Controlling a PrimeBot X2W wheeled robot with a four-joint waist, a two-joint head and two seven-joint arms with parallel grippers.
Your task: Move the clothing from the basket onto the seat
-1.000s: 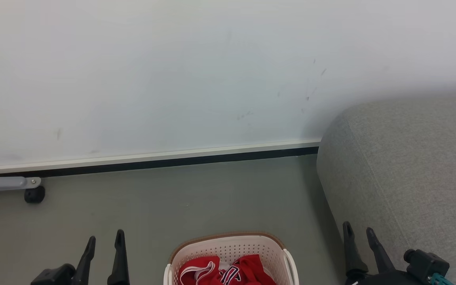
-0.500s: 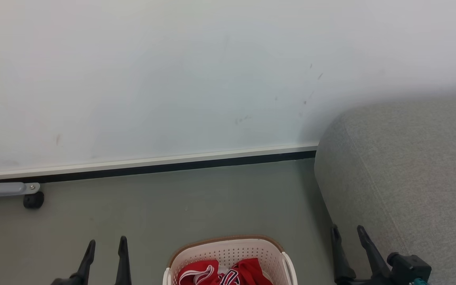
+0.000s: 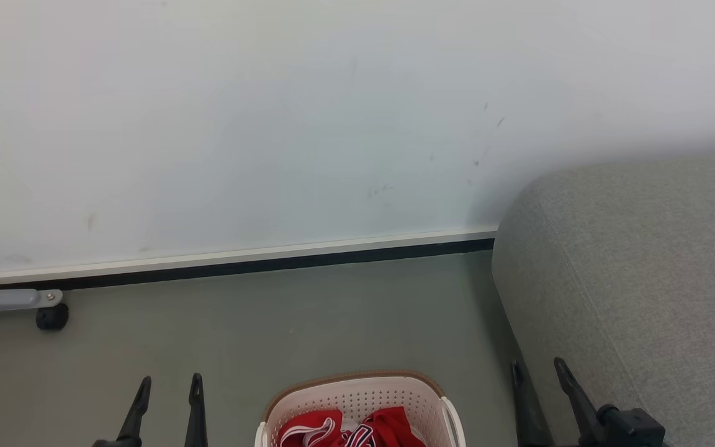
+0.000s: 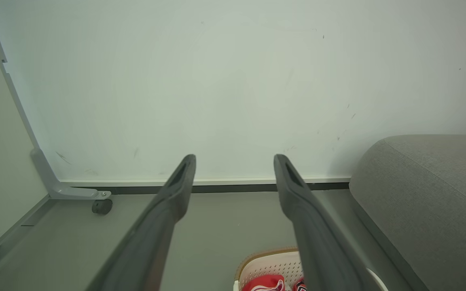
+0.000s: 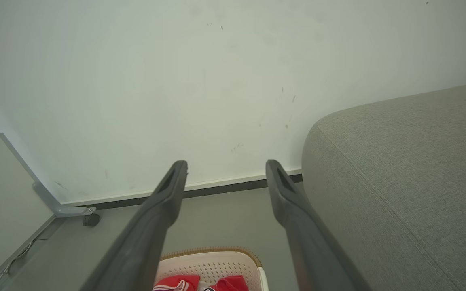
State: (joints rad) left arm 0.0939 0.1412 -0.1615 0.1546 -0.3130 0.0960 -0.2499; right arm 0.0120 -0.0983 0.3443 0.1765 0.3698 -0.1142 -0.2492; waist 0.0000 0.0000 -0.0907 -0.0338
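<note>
The clothing, a red heap with white striped trim, lies in the basket. The basket stands on the floor, well out from the skirting edge and near the rounded corner of the seat. In the head view the basket sits between the two grippers, below their fingertips. The left gripper has its fingers spread wide, holding and touching nothing. The right gripper, equally wide and empty, hangs just beside the seat's side, perhaps brushing it; the angle is too poor to tell.
</note>
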